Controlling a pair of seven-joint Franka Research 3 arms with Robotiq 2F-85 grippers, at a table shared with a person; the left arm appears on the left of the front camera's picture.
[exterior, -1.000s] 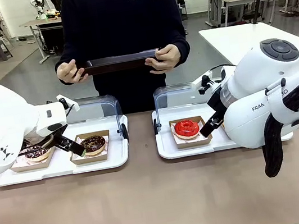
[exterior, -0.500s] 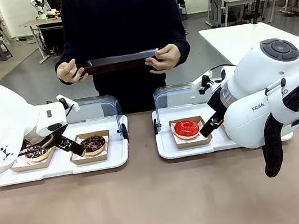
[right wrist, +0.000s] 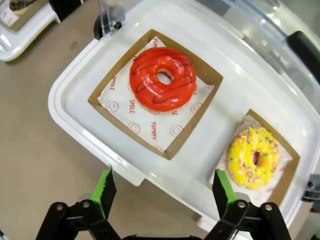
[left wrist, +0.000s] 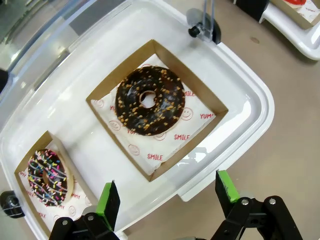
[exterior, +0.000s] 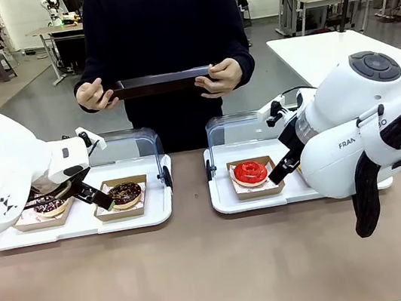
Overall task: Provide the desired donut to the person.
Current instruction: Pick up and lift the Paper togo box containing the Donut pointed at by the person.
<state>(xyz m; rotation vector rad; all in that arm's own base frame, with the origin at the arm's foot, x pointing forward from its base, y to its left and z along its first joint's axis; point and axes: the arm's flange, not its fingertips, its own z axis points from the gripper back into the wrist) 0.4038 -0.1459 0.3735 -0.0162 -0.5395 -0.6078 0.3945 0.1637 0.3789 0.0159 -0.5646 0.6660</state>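
Across the surface [exterior: 204, 272] in the front view, the person [exterior: 164, 41] is standing at the far side, holding a black tray [exterior: 163, 84] level in both hands. Two white trays are sitting on the surface, side by side and apart. The left fingers [exterior: 99, 197] are hovering over the left white tray [exterior: 82, 224], between a sprinkled dark donut [exterior: 49, 206] and a chocolate donut [exterior: 125, 193]. The right fingers [exterior: 280, 171] are hanging just beside a red donut [exterior: 250, 171] on the right white tray [exterior: 224, 202].

From the left wrist view, the left fingers are standing wide apart, gripping nothing, above the tray's near rim. The chocolate donut, flecked with pale bits, is lying in an open cardboard box beyond them, with the sprinkled dark donut boxed off to one side.

From the right wrist view, the right fingers are likewise spreading wide and empty. The red donut is resting in its box ahead, and a yellow donut [right wrist: 253, 157] with coloured sprinkles is sitting in a second box on the same tray.
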